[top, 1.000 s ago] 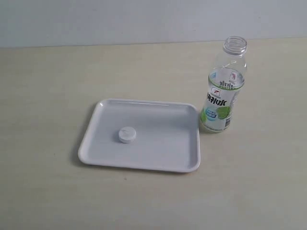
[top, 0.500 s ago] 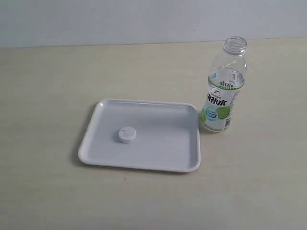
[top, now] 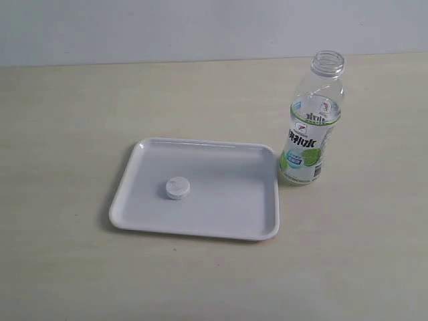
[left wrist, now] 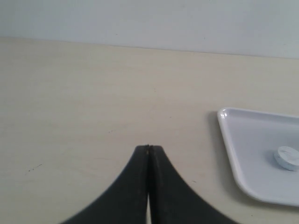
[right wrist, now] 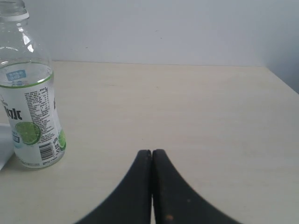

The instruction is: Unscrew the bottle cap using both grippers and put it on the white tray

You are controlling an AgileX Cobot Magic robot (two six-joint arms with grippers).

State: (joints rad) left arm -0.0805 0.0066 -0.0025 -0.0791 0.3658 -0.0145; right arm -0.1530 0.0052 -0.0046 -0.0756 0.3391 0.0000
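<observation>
The white bottle cap lies flat on the white tray, left of the tray's middle; the left wrist view also shows the bottle cap on the white tray. The clear bottle with the lime label stands upright and uncapped just off the tray's right rim. In the right wrist view the bottle stands well apart from my right gripper, which is shut on nothing. My left gripper is shut and empty too, over bare table beside the tray. Neither gripper appears in the exterior view.
A pale wooden table carries everything, with a plain light wall along its far edge. In the right wrist view the table's edge runs close by on one side.
</observation>
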